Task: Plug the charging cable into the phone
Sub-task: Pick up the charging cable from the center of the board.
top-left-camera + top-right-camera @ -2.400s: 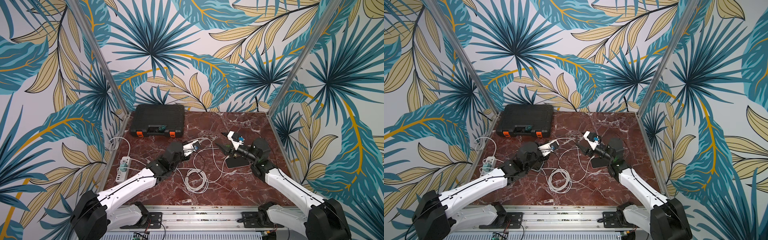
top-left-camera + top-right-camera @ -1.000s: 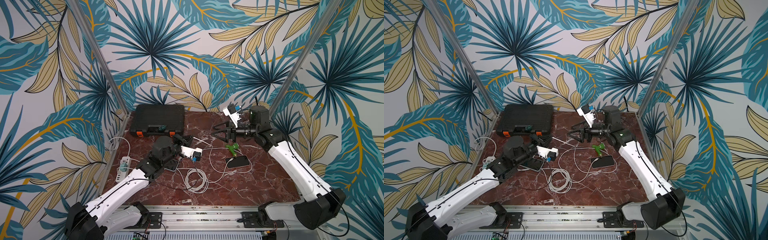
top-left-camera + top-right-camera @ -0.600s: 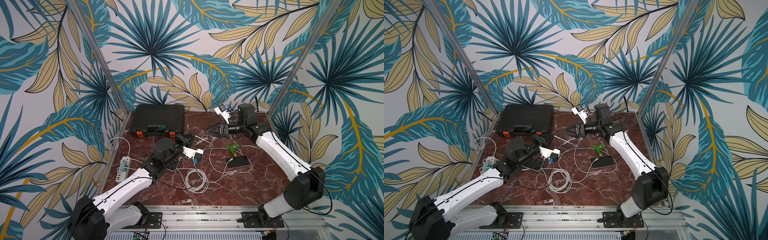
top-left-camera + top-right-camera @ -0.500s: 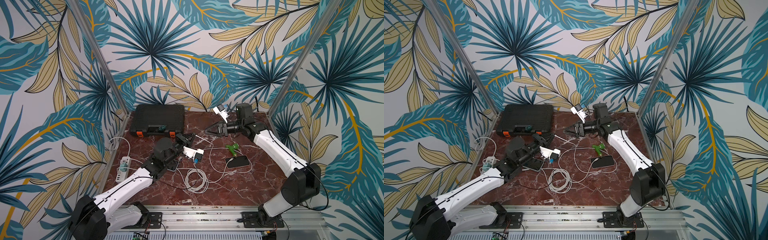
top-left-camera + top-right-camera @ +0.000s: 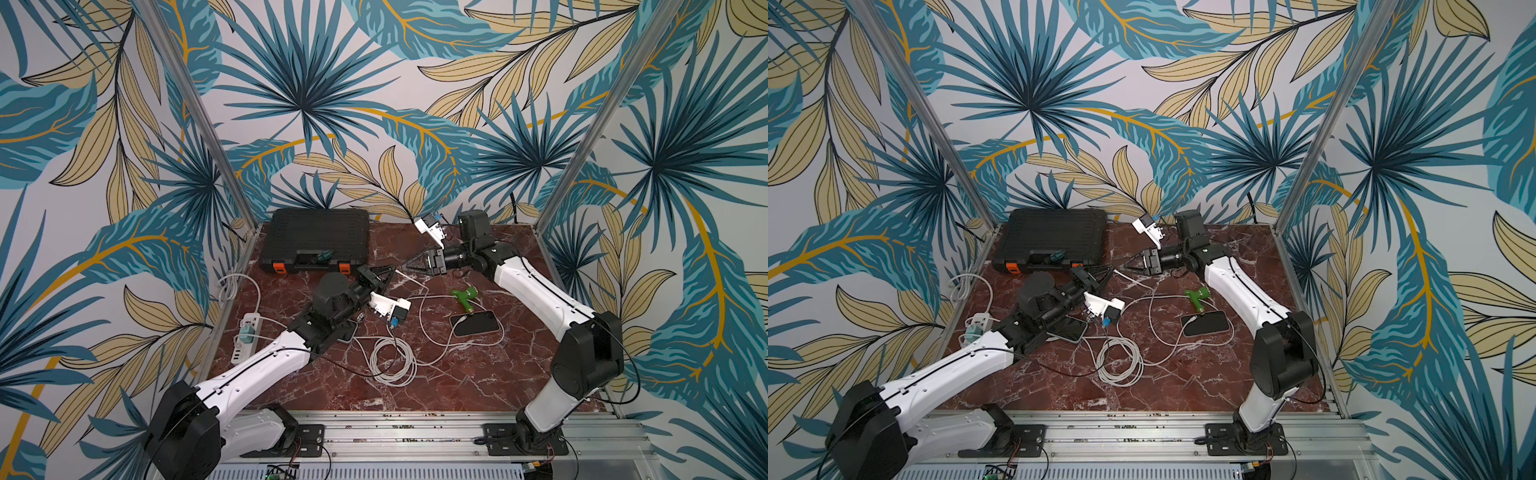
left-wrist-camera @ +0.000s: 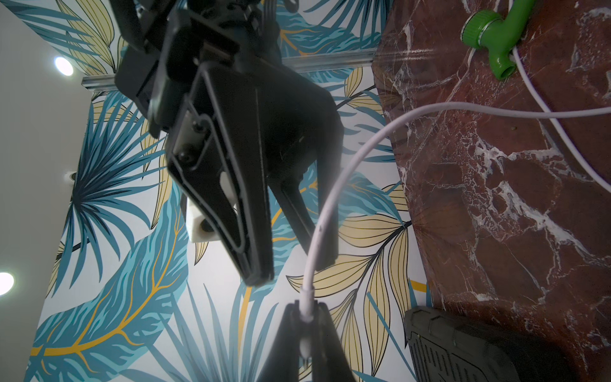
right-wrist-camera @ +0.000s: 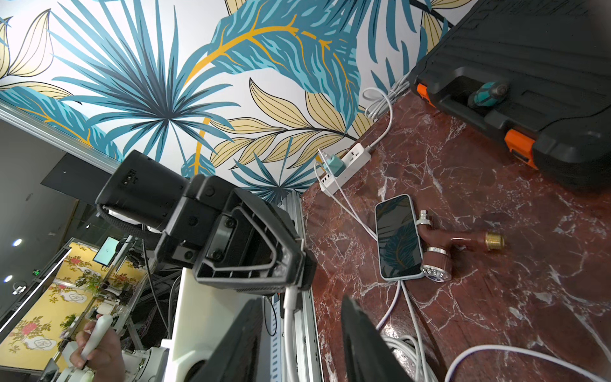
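Two grippers are seen tip to tip in both top views, just in front of the case [image 5: 316,237]: the left gripper [image 5: 388,274] and the right gripper [image 5: 409,265]. Their grip cannot be judged there.

In the left wrist view the left gripper [image 6: 305,317] is shown clamped on the white boot of the cable [image 6: 347,158]. The right gripper [image 6: 292,269] is shown with jaws apart, one finger beside the cable. In the right wrist view the cable [image 7: 289,324] is seen running between the parted fingers of the right gripper [image 7: 301,301] with a gap on each side. Nothing is gripped by it.

The phone [image 7: 398,238] is shown whole only in the right wrist view. It lies flat on the table [image 7: 479,314], in front of the case, screen up, dark and reflective, with a pale edge. A brown fitting [image 7: 439,244] lies just beside its long edge. White leads pass its near end; whether any is plugged in cannot be told. In the top views the phone [image 5: 349,332] is half covered by the left arm [image 5: 266,365].

The cable is thin and white, and its slack is coiled farther from the case than the phone.
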You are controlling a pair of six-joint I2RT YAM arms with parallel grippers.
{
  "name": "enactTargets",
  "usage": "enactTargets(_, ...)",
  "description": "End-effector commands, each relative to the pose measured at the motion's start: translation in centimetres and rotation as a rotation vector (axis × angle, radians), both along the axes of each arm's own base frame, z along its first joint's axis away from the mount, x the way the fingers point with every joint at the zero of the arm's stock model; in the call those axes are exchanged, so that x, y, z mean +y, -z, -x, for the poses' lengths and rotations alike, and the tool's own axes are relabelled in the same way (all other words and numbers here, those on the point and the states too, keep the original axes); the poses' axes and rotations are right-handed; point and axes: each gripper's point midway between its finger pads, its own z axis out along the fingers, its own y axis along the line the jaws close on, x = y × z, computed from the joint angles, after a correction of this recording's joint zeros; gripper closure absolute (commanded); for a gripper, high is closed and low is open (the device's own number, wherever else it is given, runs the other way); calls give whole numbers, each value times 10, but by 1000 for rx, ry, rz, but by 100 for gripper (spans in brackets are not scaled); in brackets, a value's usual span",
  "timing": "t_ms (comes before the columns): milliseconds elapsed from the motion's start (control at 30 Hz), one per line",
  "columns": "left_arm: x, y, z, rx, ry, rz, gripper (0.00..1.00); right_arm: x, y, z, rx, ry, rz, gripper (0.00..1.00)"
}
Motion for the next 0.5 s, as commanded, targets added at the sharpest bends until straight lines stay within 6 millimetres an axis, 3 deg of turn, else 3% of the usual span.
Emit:
enactTargets(0, 0, -20, -1, -56, 1, 32, 100, 3, -1, 7, 17, -31, -6, 56)
enactTargets(467, 0, -16, -4, -55, -8, 28, 100, 8, 7, 13, 79, -57, -2, 72)
